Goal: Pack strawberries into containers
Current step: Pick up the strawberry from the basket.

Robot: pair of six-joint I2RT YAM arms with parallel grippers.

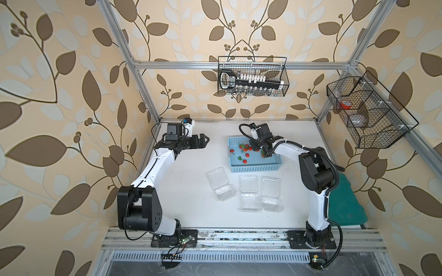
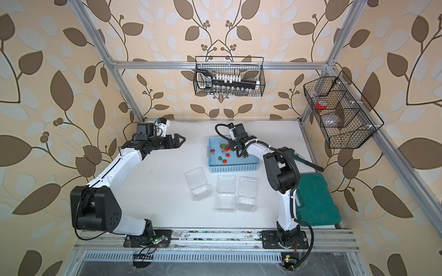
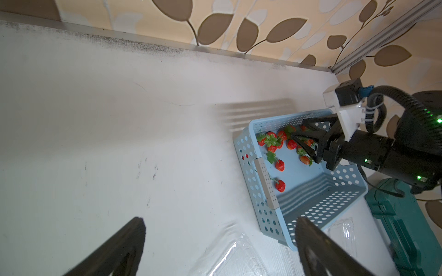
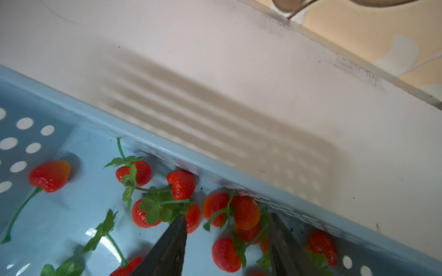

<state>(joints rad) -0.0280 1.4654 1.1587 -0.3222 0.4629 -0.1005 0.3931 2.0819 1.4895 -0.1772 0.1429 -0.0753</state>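
Several red strawberries (image 1: 244,150) with green tops lie in a light blue perforated basket (image 1: 253,168) at the back of the table. My right gripper (image 1: 263,151) reaches down into this basket. In the right wrist view its jaws (image 4: 227,215) stand apart around a cluster of strawberries (image 4: 244,211), with a gap beside one finger. Three clear clamshell containers (image 1: 221,186) (image 1: 248,192) (image 1: 271,193) lie open and empty in front of the basket. My left gripper (image 1: 203,141) hovers left of the basket, open and empty (image 3: 219,218). A clear container edge (image 3: 236,253) shows below it.
A green case (image 1: 345,203) lies at the table's right edge beside the right arm. Two black wire baskets hang on the frame, one at the back (image 1: 252,76) and one at the right (image 1: 366,112). Aluminium rails run along the table's front.
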